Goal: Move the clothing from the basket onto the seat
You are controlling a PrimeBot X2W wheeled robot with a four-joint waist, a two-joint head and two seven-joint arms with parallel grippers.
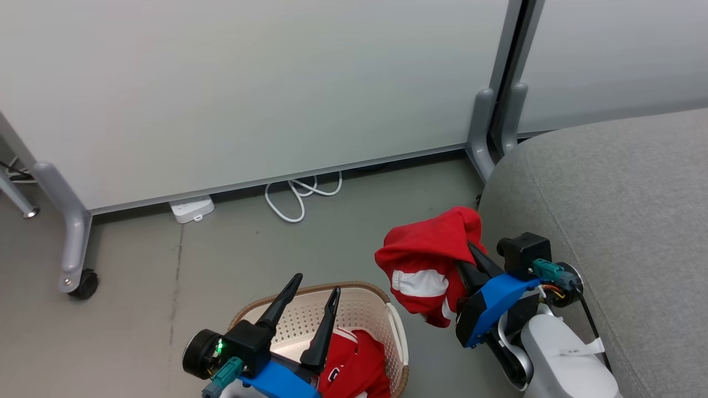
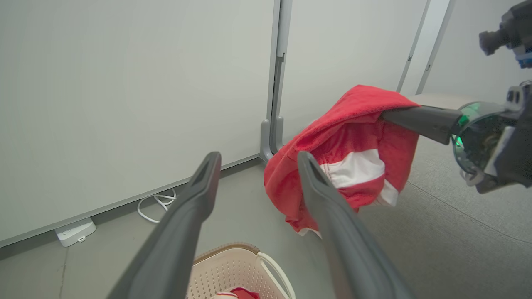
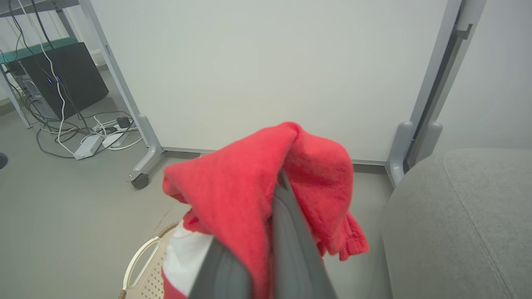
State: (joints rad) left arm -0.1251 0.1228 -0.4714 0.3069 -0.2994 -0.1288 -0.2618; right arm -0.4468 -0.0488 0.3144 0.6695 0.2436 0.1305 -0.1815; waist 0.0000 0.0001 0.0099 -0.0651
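Right gripper (image 1: 474,255) clamped on a red garment (image 1: 426,254). The cloth hangs clear of the floor (image 1: 138,309), between the basket (image 1: 354,286) and the seat (image 1: 619,210), near the seat's rounded edge but not on it. Left gripper (image 1: 317,283) spread wide with nothing between the fingers, hovering over the basket.

Head view: a second garment (image 1: 357,359) lies inside the basket, red with white trim and a white letter. Left wrist view gives the side-on look: the held cloth drapes over a dark finger like a hood, with a white panel on the lower fold and a green light glowing at the right wrist. Right wrist view adds the basket's white loop handle (image 3: 139,259). Past the leg of the partition (image 3: 249,62) it also shows a black computer case (image 3: 62,79) and tangled cables (image 3: 79,133).

Materials:
- Held garment: nubbly, towel-like pile, in soft bunched folds.
- Basket: cream plastic, walls perforated in neat rows, brown woven-look rim, rounded corners.
- Seat: grey woven upholstery with one stitched seam curving across.
- Partition: smooth matte pale panel in a grey frame, on a caster (image 1: 83,284).
- At the partition's foot: a white power strip (image 1: 191,209) and a looped cord (image 1: 293,199).
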